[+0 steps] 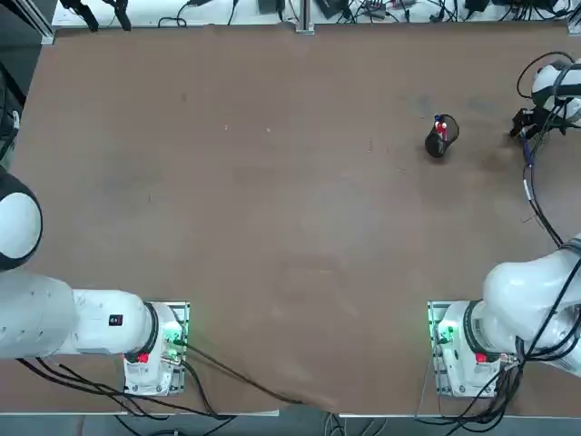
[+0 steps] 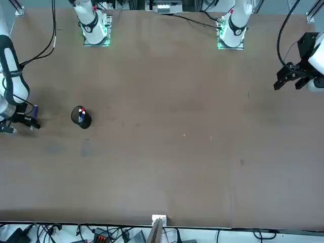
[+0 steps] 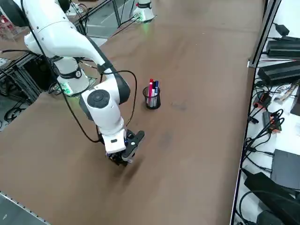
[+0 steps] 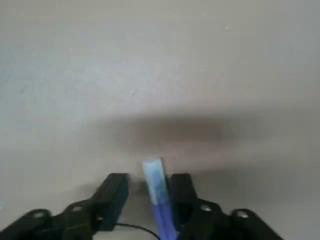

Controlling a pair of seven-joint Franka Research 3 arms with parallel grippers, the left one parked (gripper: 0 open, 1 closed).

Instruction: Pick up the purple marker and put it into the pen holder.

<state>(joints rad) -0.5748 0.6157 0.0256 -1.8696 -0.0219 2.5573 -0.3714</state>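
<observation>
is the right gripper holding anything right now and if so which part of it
Nothing is gripped: the purple marker is between the right gripper's fingers, but a gap separates it from one.

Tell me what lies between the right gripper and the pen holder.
Only bare tabletop shows between the right gripper and the pen holder, apart from a black cable arching across, in the right side view.

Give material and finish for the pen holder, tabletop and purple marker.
Pen holder: black, probably wire or perforated metal; its raised rim is see-through and shows the pens inside. Tabletop: brown, smooth, low sheen, scuffed; laminate or a mat, can't tell which. Purple marker, between the right gripper's fingers: likely smooth plastic, purple barrel with a paler, whitish-blue end section.
</observation>
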